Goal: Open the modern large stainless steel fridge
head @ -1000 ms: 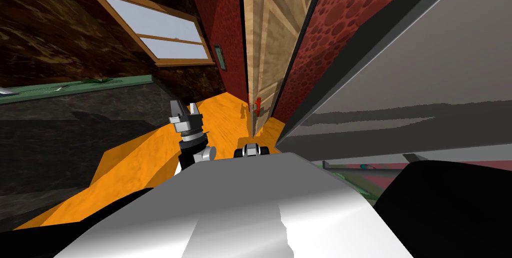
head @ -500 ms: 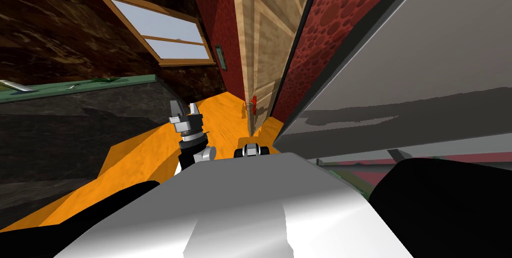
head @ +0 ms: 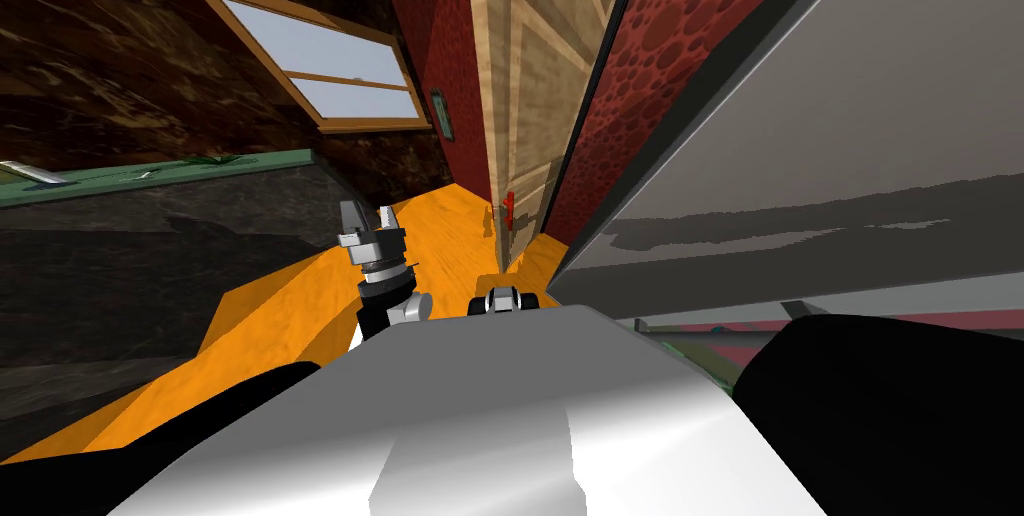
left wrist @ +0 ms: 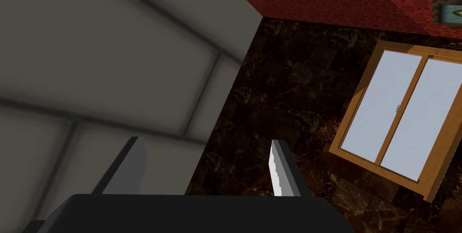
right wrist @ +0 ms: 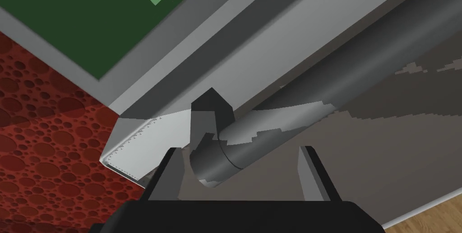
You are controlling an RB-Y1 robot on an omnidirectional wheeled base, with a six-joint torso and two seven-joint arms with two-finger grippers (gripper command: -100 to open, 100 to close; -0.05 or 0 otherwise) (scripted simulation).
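Fridge door (head: 820,140) stands close on the robot's right, seemingly not swung open yet. Right gripper (right wrist: 240,150) has its 2 fingers spread around the end of the grey bar handle (right wrist: 270,122), not clamped. Closing and pulling remain. Left gripper (head: 367,210) hangs spread, idle.

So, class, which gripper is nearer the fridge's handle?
Right. The right gripper has the end of the handle between its open fingers; the left gripper is raised over the orange floor, apart from the fridge.

Orange floor (head: 300,315) meets dark marbled wall (head: 100,60) holding a wood-framed window (head: 320,60)
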